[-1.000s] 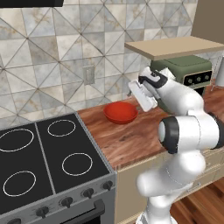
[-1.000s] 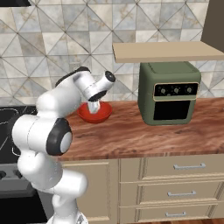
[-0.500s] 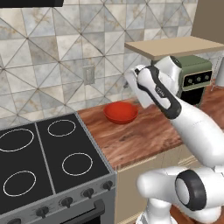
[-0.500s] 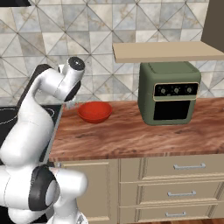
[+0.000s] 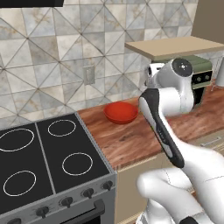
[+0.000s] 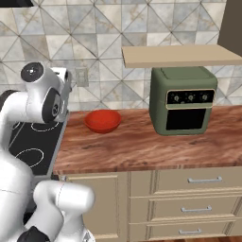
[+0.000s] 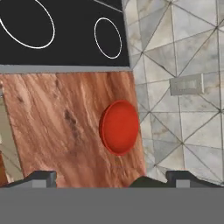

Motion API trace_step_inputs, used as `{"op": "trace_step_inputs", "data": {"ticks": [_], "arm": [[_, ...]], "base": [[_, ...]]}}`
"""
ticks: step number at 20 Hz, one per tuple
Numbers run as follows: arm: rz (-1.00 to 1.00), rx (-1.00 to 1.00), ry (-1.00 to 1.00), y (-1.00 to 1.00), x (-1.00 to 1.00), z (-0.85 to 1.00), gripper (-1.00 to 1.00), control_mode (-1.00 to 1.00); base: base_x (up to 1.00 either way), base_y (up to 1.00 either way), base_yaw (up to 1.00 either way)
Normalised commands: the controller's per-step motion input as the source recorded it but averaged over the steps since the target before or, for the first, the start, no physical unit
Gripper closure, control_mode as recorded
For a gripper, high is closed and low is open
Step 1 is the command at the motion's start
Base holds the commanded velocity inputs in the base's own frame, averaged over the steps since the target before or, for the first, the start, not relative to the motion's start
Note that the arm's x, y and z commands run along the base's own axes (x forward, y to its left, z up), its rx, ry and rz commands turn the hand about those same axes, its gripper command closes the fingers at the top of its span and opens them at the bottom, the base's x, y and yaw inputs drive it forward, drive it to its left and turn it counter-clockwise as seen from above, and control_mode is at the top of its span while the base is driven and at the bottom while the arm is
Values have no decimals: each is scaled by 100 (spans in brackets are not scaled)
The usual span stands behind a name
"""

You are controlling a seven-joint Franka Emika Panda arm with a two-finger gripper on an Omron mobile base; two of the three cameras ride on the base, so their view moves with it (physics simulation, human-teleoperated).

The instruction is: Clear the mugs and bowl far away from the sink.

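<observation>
A: Claw (image 7: 109, 178) spread wide, nothing between the tips, hanging above the wood counter (image 7: 57, 127).

B: Near to far?

A: Stove knobs (image 5: 65, 201) at the front edge, black cooktop (image 5: 39, 162) with white burner rings behind them, left of the counter in the left base view. Cabinet drawers (image 6: 189, 189) sit under the counter on the right side.

B: Bowl?

A: Red bowl (image 5: 121, 112) upright on the counter (image 5: 131, 140), back near the tiled wall (image 5: 65, 57), just right of the cooktop. Right base view has the same bowl (image 6: 102, 121) well apart from the green toaster oven (image 6: 183, 100). Hand view: bowl (image 7: 119, 127) ahead of the tips, close to the wall, not touched.

B: Behind it?

A: Grey wall outlet (image 5: 89, 75) above the bowl, wooden shelf (image 6: 182, 56) over the oven.
</observation>
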Motion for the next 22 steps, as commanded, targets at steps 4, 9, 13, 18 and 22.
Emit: {"op": "trace_step_inputs", "data": {"ticks": [4,9,13,18,22], "arm": [[-18,0,-17,-14,-43,0,-100,-100],[-1,-1,1,0,-11,-5,-100,100],[0,0,0,0,0,0,-100,100],[0,0,0,0,0,0,-100,100],[0,0,0,0,0,0,-100,100]], "base": [[0,0,0],[-42,2,-73],[-3,4,-100],[0,0,-100],[0,0,-100]]}}
